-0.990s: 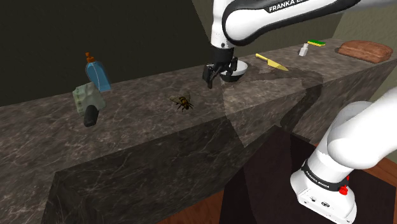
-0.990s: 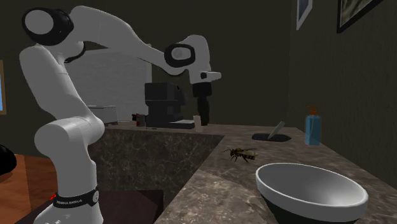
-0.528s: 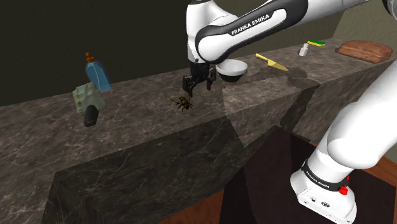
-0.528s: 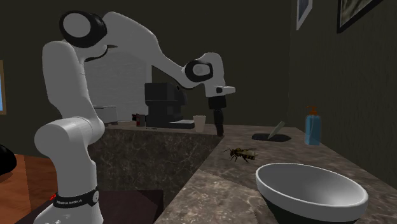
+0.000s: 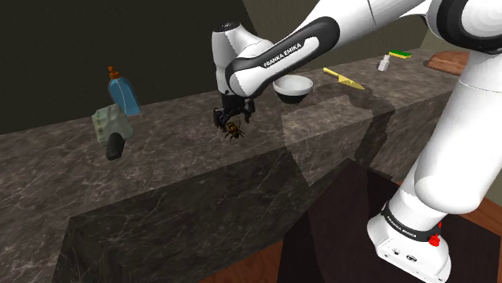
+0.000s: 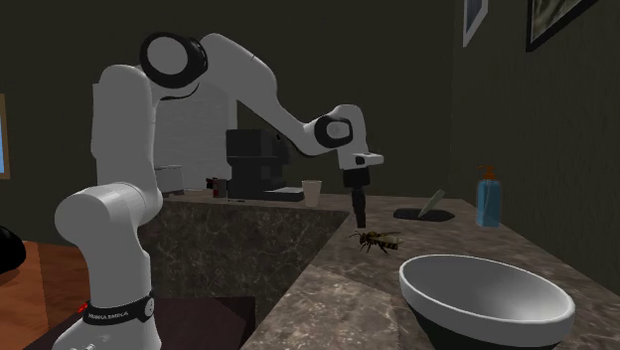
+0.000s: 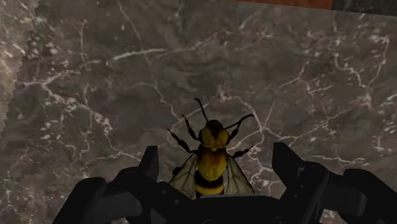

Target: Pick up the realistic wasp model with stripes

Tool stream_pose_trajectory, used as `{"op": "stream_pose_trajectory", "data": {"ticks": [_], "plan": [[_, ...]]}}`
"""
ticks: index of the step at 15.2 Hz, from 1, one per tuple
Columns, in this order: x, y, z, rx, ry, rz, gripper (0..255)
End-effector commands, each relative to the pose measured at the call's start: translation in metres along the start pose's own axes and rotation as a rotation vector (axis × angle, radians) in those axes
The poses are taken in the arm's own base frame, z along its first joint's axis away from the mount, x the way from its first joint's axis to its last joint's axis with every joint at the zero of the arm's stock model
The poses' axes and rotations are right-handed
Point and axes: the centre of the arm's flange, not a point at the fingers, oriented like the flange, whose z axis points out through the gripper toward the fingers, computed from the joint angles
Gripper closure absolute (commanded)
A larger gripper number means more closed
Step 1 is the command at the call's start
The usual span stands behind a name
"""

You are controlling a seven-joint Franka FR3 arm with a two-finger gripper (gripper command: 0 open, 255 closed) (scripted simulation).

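A yellow and black striped wasp (image 7: pixel 210 162) with clear wings lies on the dark marbled counter (image 7: pixel 127 83). My gripper (image 7: pixel 216 164) hangs just above it, open, one finger on each side of the body and neither touching. In the shoulder view the wasp (image 5: pixel 234 130) sits under the gripper (image 5: pixel 229 120) near the counter's middle. From the second exterior view the fingers (image 6: pixel 359 211) point down right behind the wasp (image 6: pixel 375 239).
A bowl (image 5: pixel 291 87) stands close to the shoulder view's right of the gripper, large in the second exterior view (image 6: pixel 485 299). A blue bottle (image 5: pixel 122 90) and a grey tool (image 5: pixel 110 129) sit to the left. A yellow knife (image 5: pixel 342 78), a small bottle (image 5: pixel 384 62) and bread (image 5: pixel 448 59) lie far right.
The arm has swung toward the shoulder view's left and lowered, from beside the bowl to just over the wasp. The wasp has not moved.
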Motion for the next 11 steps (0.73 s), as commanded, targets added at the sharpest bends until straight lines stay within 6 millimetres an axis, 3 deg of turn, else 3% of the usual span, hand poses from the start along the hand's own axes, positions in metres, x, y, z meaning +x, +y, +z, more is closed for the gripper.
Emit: {"op": "stream_pose_trajectory", "data": {"ticks": [1,4,7,8,11], "plan": [[0.0,-0.001,0.011,0.0,0.001,0.001,0],[-0.002,-0.002,0.027,0.0,0.001,0.001,0],[-0.002,-0.002,0.03,0.0,0.001,0.001,0],[-0.002,-0.002,0.03,0.0,0.001,0.001,255],[-0.002,-0.002,0.03,0.0,0.001,0.001,255]]}}
